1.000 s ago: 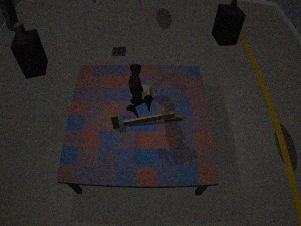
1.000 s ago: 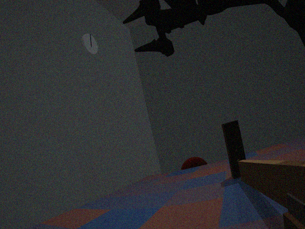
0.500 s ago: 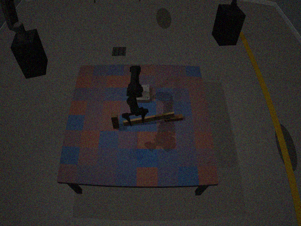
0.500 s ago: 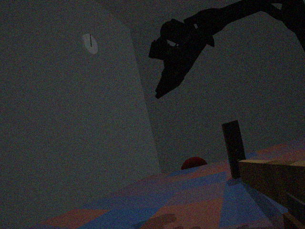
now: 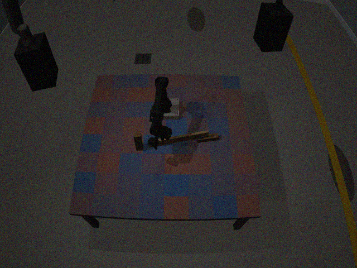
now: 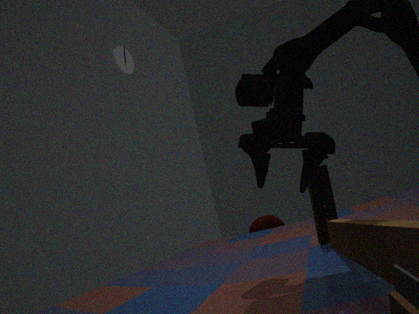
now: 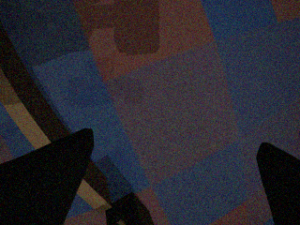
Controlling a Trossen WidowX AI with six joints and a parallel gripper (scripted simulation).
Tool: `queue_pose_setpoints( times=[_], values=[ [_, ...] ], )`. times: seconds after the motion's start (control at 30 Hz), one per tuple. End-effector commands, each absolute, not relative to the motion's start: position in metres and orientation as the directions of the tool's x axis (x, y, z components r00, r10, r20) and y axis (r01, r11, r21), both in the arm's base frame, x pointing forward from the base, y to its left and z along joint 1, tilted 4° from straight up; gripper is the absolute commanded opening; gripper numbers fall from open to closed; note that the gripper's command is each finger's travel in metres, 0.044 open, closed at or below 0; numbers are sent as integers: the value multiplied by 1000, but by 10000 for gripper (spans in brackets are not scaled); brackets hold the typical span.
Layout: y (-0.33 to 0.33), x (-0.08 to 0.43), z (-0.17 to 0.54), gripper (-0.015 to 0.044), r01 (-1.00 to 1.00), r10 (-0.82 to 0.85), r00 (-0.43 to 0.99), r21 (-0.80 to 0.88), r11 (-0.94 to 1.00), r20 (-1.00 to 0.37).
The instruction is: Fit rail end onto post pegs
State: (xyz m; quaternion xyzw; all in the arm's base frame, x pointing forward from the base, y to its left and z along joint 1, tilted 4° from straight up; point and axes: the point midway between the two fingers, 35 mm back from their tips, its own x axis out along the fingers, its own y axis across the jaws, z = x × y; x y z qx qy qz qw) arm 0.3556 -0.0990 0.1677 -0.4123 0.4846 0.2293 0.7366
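Note:
The rail slopes from the footboard block down toward the table. Its near end is close in front of the post; the gripper hides that end in the top view, and whether it touches the post cannot be told. The post stands upright. The pegs and rail holes are too dark to make out. My gripper is open and empty, pointing down above the table near the post. In the wrist view the left finger overlaps the rail and the right finger is off to its side.
The patchwork table top bears everything. A pale plate lies behind the rail, partly hidden by the arm. The arm's shadow falls in front of the rail. A dark red round object shows beyond the table in the exterior view.

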Motion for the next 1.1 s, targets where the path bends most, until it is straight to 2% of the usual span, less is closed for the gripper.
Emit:
queue_pose_setpoints(
  times=[0.0, 0.13, 1.07],
  values=[
    [-106, 300, 113, 440, -967, -69, 161, -172, 190, -985],
    [-103, 274, 98, 440, -996, -64, 71, -74, 46, -995],
    [-107, 279, 71, 440, -997, -64, 69, -71, 43, -996]
  ],
)
